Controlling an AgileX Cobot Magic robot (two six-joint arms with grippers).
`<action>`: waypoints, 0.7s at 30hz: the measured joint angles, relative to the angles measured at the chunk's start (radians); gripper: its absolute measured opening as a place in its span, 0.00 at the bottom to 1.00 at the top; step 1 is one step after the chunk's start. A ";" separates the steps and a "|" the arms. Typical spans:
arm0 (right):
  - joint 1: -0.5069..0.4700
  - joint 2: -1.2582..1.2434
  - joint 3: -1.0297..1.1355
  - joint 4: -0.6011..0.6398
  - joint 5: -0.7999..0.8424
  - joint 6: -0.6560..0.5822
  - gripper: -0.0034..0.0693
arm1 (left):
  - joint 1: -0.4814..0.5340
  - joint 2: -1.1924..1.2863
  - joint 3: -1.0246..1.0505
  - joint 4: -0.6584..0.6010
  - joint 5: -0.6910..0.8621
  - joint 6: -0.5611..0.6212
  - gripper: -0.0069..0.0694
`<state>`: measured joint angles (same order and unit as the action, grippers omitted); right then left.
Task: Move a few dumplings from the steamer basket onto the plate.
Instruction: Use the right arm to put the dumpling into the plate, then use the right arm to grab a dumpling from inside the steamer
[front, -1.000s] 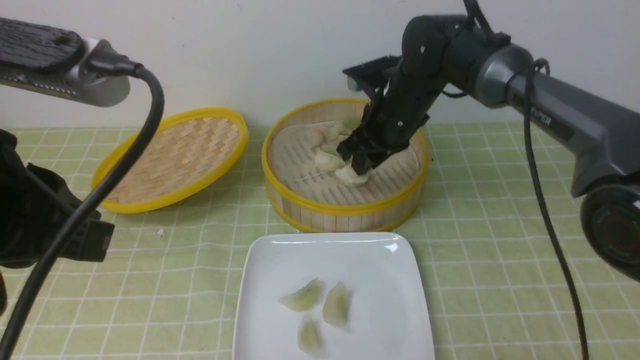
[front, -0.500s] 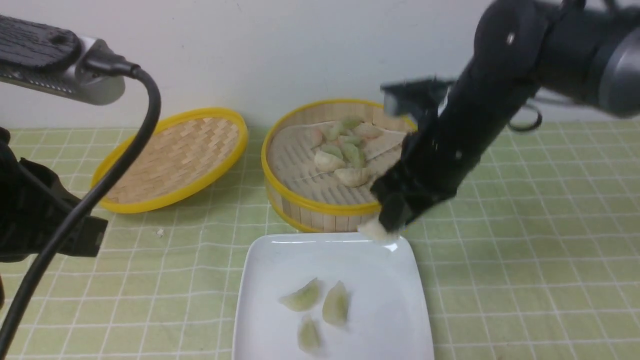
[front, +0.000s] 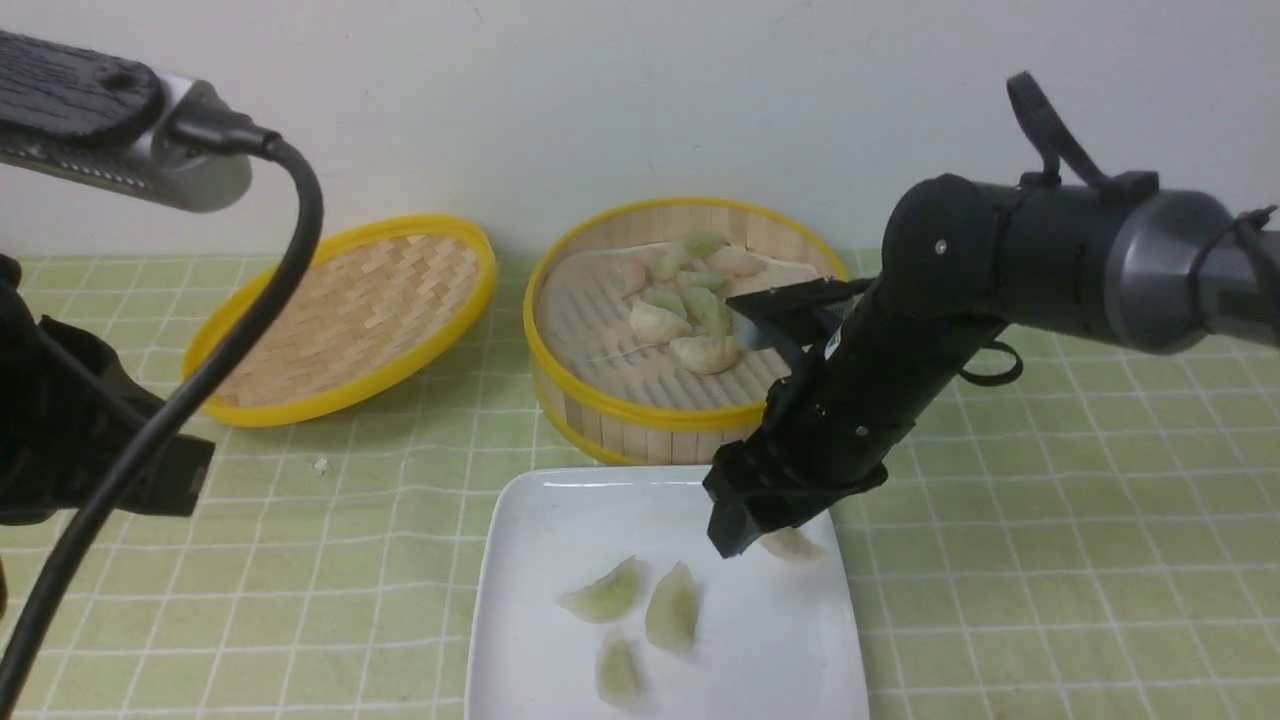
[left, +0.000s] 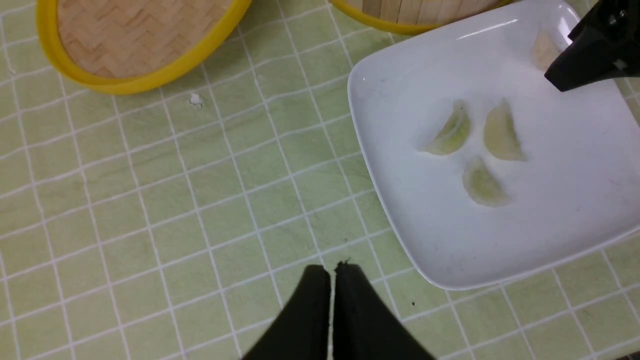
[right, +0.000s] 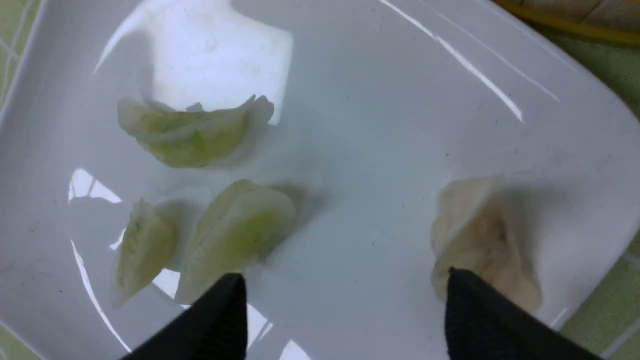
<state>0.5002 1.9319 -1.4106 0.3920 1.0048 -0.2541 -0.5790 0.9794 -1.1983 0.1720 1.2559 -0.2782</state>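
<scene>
The white square plate (front: 560, 510) lies at the front centre. Three pale green dumplings (front: 640, 610) lie on it. A cream dumpling (front: 795, 545) lies near its right edge; it also shows in the right wrist view (right: 480, 235). My right gripper (front: 745, 535) hangs open just over the plate, one fingertip (right: 475, 300) next to the cream dumpling, nothing between the jaws. The steamer basket (front: 690, 420) stands behind the plate with several dumplings (front: 690, 310) inside. My left gripper (left: 332, 270) is shut and empty above the cloth, well to the left of the plate.
The shallow woven lid (front: 340, 315) with a yellow rim lies tilted at the back left. A green checked cloth (front: 1000, 560) covers the table. A small white crumb (front: 320, 464) lies on the cloth. A wall stands close behind the steamer.
My right gripper came out of the steamer with a cream dumpling, moved forward over the plate, opened, and the dumpling now lies on the plate. The left arm barely moved.
</scene>
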 joint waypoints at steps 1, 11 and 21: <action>0.000 0.000 -0.034 -0.020 0.000 0.005 0.81 | 0.000 0.000 0.000 0.000 0.000 0.000 0.08; -0.072 0.187 -0.511 -0.140 0.008 0.078 0.87 | 0.000 0.000 0.000 0.000 0.000 -0.001 0.08; -0.073 0.514 -0.805 -0.191 0.056 0.078 0.87 | 0.000 0.000 0.000 0.000 0.000 -0.001 0.08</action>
<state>0.4270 2.4455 -2.2155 0.2015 1.0607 -0.1758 -0.5790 0.9794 -1.1983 0.1720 1.2559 -0.2790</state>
